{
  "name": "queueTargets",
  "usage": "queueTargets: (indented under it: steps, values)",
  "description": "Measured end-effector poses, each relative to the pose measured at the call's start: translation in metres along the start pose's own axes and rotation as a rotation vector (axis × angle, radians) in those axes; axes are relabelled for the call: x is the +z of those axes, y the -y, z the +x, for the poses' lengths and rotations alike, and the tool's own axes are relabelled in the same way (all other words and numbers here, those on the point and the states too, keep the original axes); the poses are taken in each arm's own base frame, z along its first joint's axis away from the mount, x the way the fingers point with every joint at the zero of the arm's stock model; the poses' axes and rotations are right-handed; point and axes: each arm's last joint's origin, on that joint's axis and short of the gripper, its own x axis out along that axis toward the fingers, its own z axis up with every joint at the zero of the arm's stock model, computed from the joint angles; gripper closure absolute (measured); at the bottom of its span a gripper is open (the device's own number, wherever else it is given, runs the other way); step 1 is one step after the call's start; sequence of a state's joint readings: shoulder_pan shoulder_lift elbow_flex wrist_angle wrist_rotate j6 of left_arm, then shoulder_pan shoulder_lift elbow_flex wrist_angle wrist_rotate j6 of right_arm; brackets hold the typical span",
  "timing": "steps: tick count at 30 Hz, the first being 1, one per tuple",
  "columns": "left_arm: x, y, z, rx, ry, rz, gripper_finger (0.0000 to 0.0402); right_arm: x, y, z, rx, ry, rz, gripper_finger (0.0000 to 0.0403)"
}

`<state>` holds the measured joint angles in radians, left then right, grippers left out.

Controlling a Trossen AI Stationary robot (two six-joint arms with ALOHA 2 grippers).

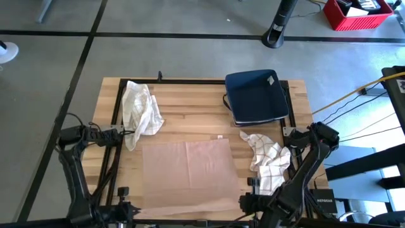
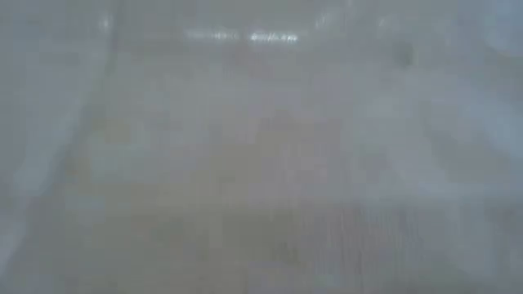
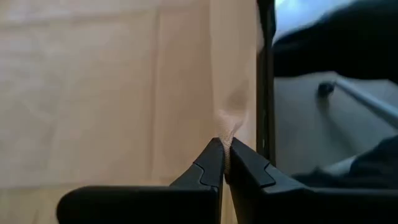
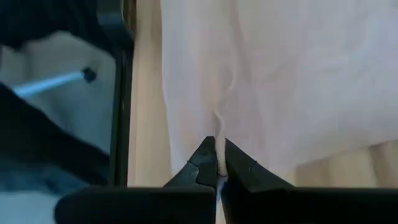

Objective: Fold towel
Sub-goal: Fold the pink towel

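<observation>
Pinching the pink towel at both near corners

One pale pink towel (image 1: 188, 175) lies spread flat on the wooden table (image 1: 202, 98), in the middle toward the near edge. Two crumpled white checked cloths lie beside it: one (image 1: 140, 109) near the far left corner, the other (image 1: 266, 158) by the right edge. One open dark blue bin (image 1: 256, 95) sits near the far right corner.

The left gripper (image 3: 224, 163) is at the towel's near left corner, fingers pressed together on a small ridge of pink fabric. The right gripper (image 4: 219, 163) is at the near right corner, fingers likewise closed on a raised pleat of the same towel. Both pinches sit close to the table's near edge. The low view shows only a pale blur.
</observation>
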<state>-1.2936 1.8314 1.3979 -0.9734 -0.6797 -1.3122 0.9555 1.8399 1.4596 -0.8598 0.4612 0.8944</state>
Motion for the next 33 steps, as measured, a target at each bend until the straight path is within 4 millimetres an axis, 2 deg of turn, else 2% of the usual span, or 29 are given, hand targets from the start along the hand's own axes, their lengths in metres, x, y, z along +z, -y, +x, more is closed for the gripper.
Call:
queueTargets:
  steps: [6,14,18,21,24,28,33]
  values:
    - [0.000,-0.011,0.005,0.105,-0.019,0.019,0.0394,-0.004,0.004,0.017,-0.119,-0.009,-0.024,0.0398]
    - [0.014,-0.039,0.012,0.346,0.011,0.022,0.0394,0.008,0.043,0.028,-0.439,0.023,-0.026,0.0398]
    - [0.024,-0.050,0.018,0.427,0.022,0.047,0.0394,0.021,0.065,0.037,-0.533,0.008,-0.029,0.0398]
    - [0.029,-0.056,0.024,0.467,0.015,0.039,0.0394,0.023,0.079,0.048,-0.569,-0.023,-0.019,0.0398]
    - [0.021,-0.065,0.034,0.506,-0.042,0.022,0.0395,0.012,0.089,0.060,-0.583,-0.079,-0.019,0.0398]
    - [0.001,-0.077,0.052,0.535,-0.148,-0.046,0.0398,-0.007,0.095,0.073,-0.584,-0.136,-0.024,0.0398]
    - [-0.015,-0.089,0.068,0.488,-0.132,-0.149,0.0400,-0.011,0.098,0.083,-0.571,-0.086,0.050,0.0398]
